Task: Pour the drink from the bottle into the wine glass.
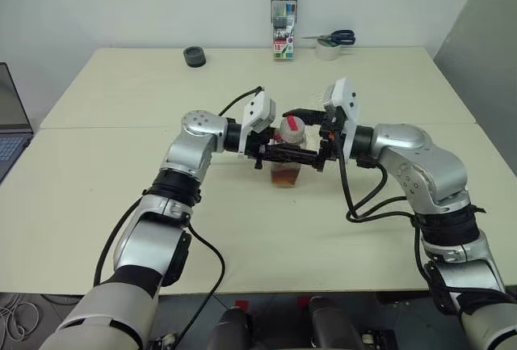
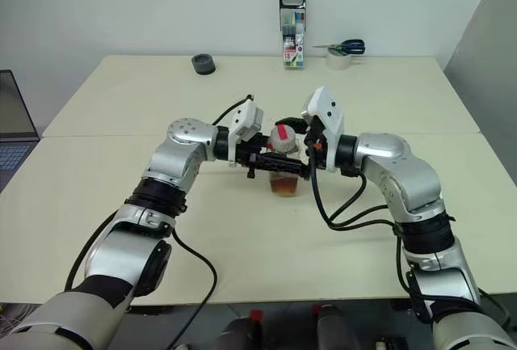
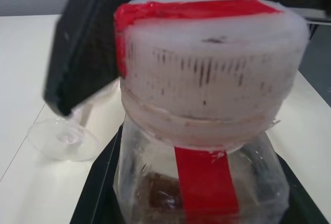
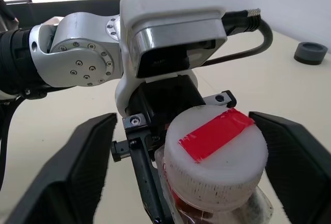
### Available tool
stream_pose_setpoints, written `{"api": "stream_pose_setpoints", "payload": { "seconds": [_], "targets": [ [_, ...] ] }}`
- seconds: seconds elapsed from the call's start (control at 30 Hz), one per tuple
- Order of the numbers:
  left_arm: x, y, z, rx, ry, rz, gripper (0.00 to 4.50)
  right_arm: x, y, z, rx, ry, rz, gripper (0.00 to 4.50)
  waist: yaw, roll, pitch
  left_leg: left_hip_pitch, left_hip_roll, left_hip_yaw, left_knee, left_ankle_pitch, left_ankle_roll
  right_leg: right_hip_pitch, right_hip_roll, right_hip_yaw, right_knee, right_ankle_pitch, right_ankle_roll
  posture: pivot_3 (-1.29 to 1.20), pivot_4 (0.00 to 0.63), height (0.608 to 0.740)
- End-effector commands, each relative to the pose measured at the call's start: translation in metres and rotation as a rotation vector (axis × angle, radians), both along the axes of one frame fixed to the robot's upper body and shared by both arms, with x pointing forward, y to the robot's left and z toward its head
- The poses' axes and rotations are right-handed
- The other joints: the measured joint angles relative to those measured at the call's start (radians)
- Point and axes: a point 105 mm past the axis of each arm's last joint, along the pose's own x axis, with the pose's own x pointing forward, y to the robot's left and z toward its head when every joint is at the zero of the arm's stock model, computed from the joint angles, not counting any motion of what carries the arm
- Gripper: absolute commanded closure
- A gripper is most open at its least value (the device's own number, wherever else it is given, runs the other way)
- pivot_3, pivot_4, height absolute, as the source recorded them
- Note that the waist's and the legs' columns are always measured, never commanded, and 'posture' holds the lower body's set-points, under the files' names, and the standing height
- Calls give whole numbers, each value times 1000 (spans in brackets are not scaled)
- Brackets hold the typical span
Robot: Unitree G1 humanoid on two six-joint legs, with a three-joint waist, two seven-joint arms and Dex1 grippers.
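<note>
The small clear bottle (image 1: 286, 164) stands mid-table with a red label strip (image 3: 206, 182) and a white cap (image 4: 217, 149) crossed by red tape. A little dark amber drink (image 1: 285, 177) lies in its bottom. My left gripper (image 1: 295, 156) reaches in from the left, shut on the bottle just below the cap. From the right, my right gripper (image 4: 181, 146) is open, one finger (image 4: 67, 172) on each side of the cap, and a gap shows on at least one side. In the left wrist view the wine glass's foot and stem (image 3: 63, 138) stand just beyond the bottle, partly behind a right finger.
At the table's far edge stand a marker-pen case (image 1: 283, 23), a white tape roll (image 1: 327, 51) with scissors (image 1: 335, 38) on it, and a dark roll (image 1: 194, 56). A laptop (image 1: 10, 128) sits at the far left. The cream table (image 1: 121, 91) has room on both sides.
</note>
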Motion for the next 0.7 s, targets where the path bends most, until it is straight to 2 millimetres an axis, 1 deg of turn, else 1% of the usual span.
{"api": "stream_pose_setpoints", "payload": {
  "seconds": [0.03, 0.17, 0.37, 0.7],
  "targets": [
    [-1, -1, 19, -28, -65, -11, 2758, -8, -5, 19, 43, -64, -18, 0, 0, 0, 0, 0, 0, 0, 0, 0, 0, 0, 0, 0, 0, 0, 0, 0, 150, 740],
    [-1, -1, 18, -31, -64, -10, 2758, -9, -9, 17, 18, -102, -72, 0, 1, 0, 0, 0, -1, 0, 0, 0, 0, 0, 0, 0, 0, 0, 0, 0, 150, 740],
    [-1, -2, 18, -33, -62, -12, 2758, -5, -10, 12, 3, -145, -139, 0, 1, 0, 0, 0, -1, 1, 0, 0, 0, 0, 0, 0, 0, 0, 0, 0, 150, 740],
    [-2, -2, 16, -33, -57, -17, 2758, -1, -17, 12, 49, -125, -202, 0, 1, 0, 0, 0, -1, 1, 0, 0, 0, 0, 0, 0, 0, 0, 0, 0, 150, 740]
  ]
}}
